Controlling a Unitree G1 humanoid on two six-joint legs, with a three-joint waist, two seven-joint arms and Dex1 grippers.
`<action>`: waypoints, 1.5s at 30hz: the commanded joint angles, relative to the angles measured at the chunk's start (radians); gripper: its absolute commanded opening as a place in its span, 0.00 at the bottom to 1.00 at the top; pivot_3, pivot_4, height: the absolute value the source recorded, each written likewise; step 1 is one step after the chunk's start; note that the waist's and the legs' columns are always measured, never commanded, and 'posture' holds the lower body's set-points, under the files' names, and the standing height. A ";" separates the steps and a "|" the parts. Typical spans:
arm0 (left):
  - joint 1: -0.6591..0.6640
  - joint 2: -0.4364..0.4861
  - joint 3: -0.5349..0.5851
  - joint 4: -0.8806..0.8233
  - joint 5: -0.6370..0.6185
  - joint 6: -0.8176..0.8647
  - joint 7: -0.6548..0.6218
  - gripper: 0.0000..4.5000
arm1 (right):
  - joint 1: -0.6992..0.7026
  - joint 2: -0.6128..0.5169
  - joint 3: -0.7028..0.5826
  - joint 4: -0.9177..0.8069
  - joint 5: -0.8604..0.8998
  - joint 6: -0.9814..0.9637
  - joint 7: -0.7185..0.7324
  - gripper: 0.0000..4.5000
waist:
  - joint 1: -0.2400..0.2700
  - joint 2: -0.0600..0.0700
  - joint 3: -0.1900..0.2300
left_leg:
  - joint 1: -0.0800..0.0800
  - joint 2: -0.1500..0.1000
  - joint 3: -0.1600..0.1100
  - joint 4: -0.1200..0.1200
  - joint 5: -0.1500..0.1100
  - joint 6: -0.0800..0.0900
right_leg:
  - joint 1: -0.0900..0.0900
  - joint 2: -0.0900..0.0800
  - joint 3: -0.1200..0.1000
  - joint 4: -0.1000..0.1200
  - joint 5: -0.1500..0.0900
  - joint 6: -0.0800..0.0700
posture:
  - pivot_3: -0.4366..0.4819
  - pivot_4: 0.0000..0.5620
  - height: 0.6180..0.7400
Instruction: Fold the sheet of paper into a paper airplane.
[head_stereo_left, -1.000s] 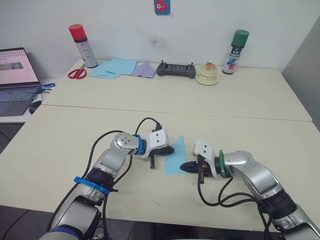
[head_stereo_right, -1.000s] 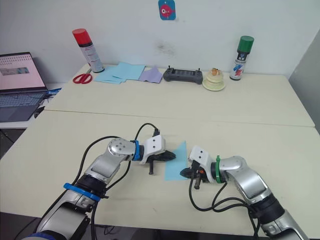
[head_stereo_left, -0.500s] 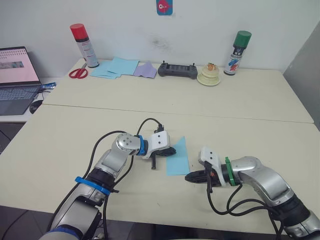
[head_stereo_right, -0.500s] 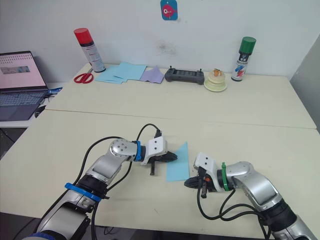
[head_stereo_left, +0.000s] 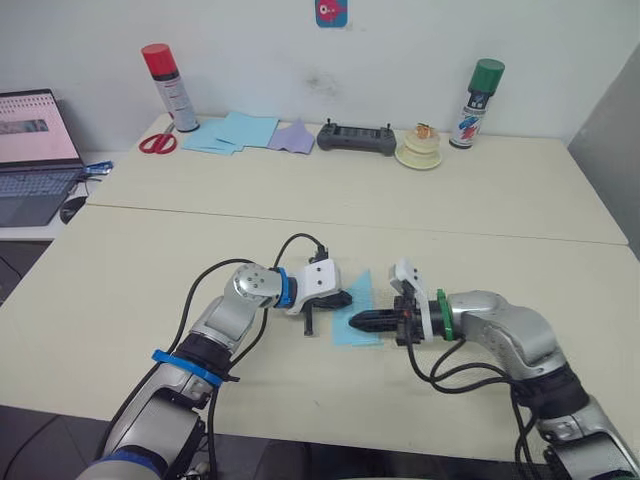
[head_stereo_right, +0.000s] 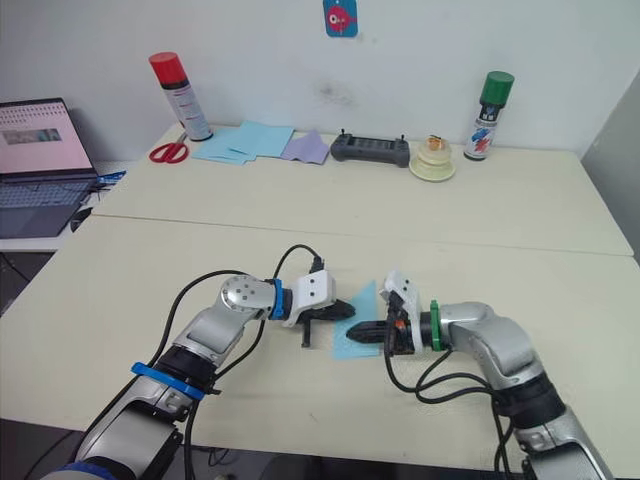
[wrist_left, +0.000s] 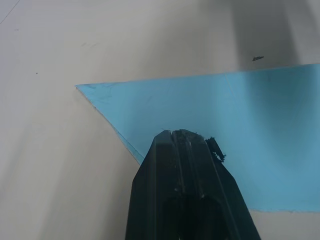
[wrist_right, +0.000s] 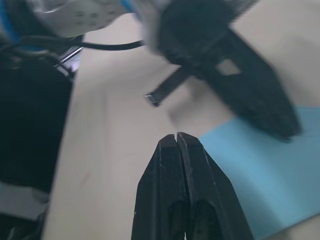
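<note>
The sheet of paper (head_stereo_left: 363, 297) lies flat on the near table as a light blue pointed shape, its tip facing away from me. My left gripper (head_stereo_left: 346, 300) is shut, with its tip pressed down on the sheet's left edge (wrist_left: 240, 110). From the right, my right gripper (head_stereo_left: 356, 322) reaches in, also shut, with its tip over the sheet's near part and pointing at the left gripper. In the right wrist view the shut fingers (wrist_right: 176, 165) sit beside the blue paper (wrist_right: 260, 180), with the left gripper (wrist_right: 250, 95) just beyond.
Along the far table edge stand a red-capped spray can (head_stereo_left: 157, 72), scissors (head_stereo_left: 153, 145), a pile of blue sheets (head_stereo_left: 232, 133), a lavender sheet (head_stereo_left: 292, 137), a black controller (head_stereo_left: 354, 138), a cream round object (head_stereo_left: 418, 150) and a green-capped can (head_stereo_left: 480, 90). A laptop (head_stereo_left: 30, 140) sits at far left.
The right gripper drew back off the sheet toward the near edge, then swung in again over the sheet's near part. The left gripper has stayed pressed on the paper.
</note>
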 joint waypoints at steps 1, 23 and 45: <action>0.048 0.017 -0.062 0.094 0.091 0.037 0.016 0.00 | -0.012 0.021 0.002 0.097 -0.078 -0.085 -0.067 0.00 | 0.000 0.000 0.000 | 0.000 0.000 0.001 0.000 0.000 0.000 | 0.000 0.000 0.001 0.000 0.000 0.000 | 0.48 0.27 1.00; 0.046 0.021 -0.072 0.092 0.090 0.030 0.006 0.00 | 0.136 -0.074 0.022 0.070 -0.129 -0.174 -0.015 0.00 | 0.000 0.001 -0.005 | -0.004 -0.001 0.002 0.002 0.000 0.001 | 0.002 0.000 0.001 0.001 0.001 0.001 | 0.48 0.27 1.00; 0.044 0.010 -0.047 0.091 0.064 0.028 0.017 0.00 | 0.286 -0.239 0.079 -0.155 -0.059 -0.103 0.135 0.00 | 0.000 -0.004 -0.012 | -0.004 -0.001 0.001 0.002 0.000 0.000 | 0.002 0.000 0.000 0.000 0.000 0.000 | 0.48 0.27 1.00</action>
